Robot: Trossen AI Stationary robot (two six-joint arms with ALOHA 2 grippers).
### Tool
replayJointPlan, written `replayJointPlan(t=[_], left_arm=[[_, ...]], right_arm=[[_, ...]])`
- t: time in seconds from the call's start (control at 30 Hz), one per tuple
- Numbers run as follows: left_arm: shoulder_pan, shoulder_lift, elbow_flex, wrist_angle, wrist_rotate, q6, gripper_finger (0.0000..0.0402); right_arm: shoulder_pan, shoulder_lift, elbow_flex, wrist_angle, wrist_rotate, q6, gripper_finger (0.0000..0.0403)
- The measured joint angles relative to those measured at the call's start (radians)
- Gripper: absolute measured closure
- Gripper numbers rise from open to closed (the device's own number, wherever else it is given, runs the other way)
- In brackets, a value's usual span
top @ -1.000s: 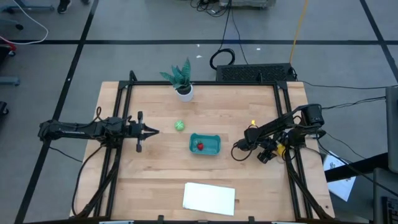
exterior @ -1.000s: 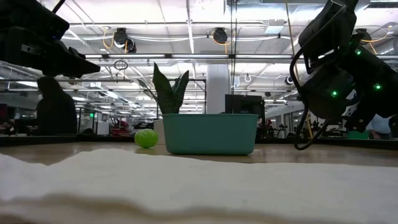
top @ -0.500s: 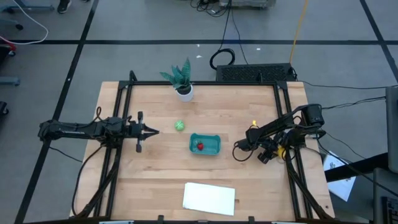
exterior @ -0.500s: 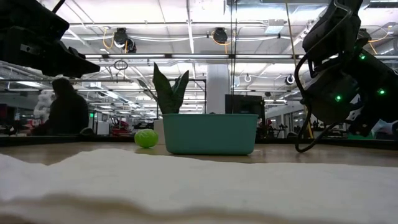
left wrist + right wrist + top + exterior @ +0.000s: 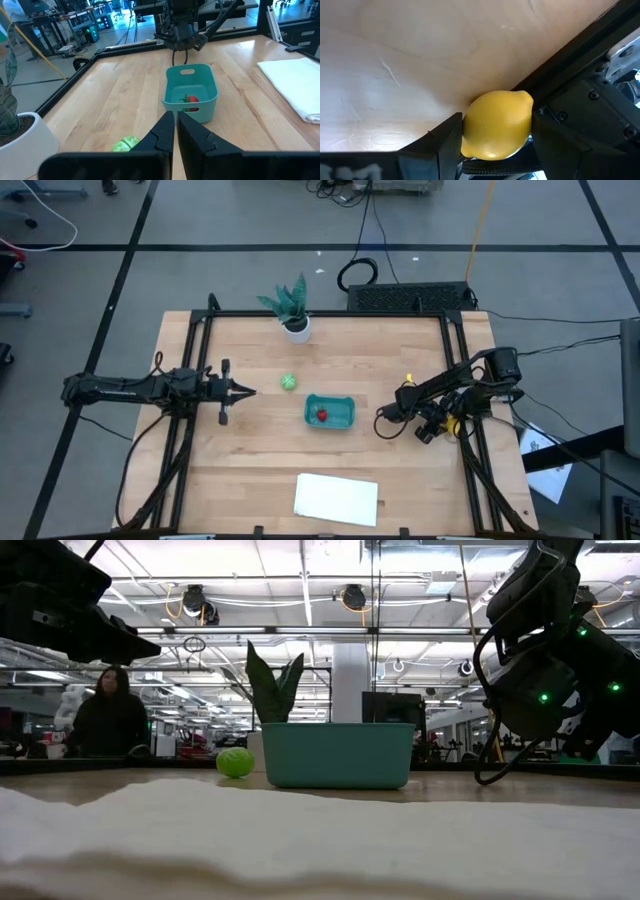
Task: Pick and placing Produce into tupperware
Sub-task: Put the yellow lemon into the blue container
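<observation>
The yellow lemon (image 5: 497,131) sits between the fingers of my right gripper (image 5: 496,142), by the black rail at the table's right edge (image 5: 452,421). The teal tupperware (image 5: 329,412) stands mid-table on its flat bottom, with the red strawberry (image 5: 321,415) lying inside it (image 5: 189,99). The round green piece (image 5: 288,382) (image 5: 235,762) lies on the wood, left of and beyond the tupperware. My left gripper (image 5: 250,389) hovers shut, left of the green piece, and points toward the tupperware (image 5: 191,92). My right gripper pinches the lemon across its middle (image 5: 470,135), with one finger (image 5: 447,142) on each side. The fingers point down toward the wood beside the right edge rail. Whether the lemon rests on the table or is lifted, I cannot tell.
A potted green plant in a white pot (image 5: 294,315) stands at the table's far edge. A flat white sheet (image 5: 337,498) lies near the near edge. Black frame rails (image 5: 468,450) run along the table's sides. A person (image 5: 108,725) shows in the room behind.
My right arm has edged a little toward the table's right edge and then kept still, with the lemon still between its fingers. The person in the room behind has straightened up.
</observation>
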Motion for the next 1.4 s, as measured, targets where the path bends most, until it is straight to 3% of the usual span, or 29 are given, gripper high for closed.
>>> replayJointPlan(t=[0.97,1.4], left_arm=[[0.0,0.0,0.0,0.0,0.0,0.0,0.0376],[0.0,0.0,0.0,0.0,0.0,0.001,0.0376]], right_arm=[[-0.051,0.0,0.18,-0.064,0.09,-0.1,0.0197],[-0.12,0.0,0.365,-0.074,0.241,-0.198,0.0197]])
